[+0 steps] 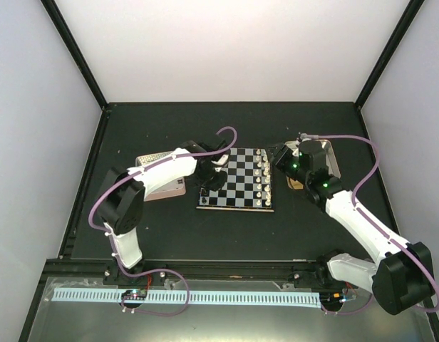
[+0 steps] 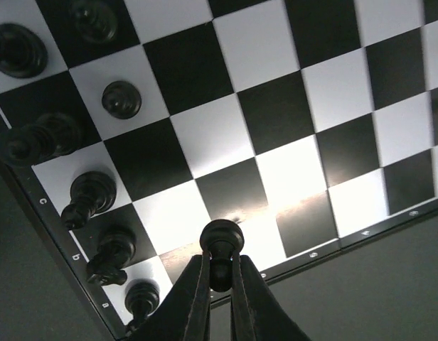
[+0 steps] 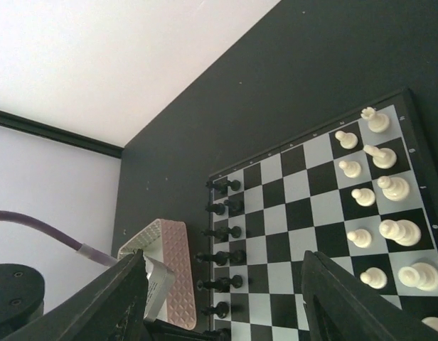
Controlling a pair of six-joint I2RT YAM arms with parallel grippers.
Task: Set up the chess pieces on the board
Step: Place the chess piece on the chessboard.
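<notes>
Left fingers (image 2: 194, 302) closed, one black piece (image 2: 221, 245) pinched

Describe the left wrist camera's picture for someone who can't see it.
The left end effector, shut on a round-headed black chess piece, holds it at the edge row of the checkered board; whether the piece touches the board is unclear. Other black pieces stand along the board's left side.

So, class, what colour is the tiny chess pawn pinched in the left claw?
Black; the tiny glossy pawn shows best in the left wrist view.
</notes>
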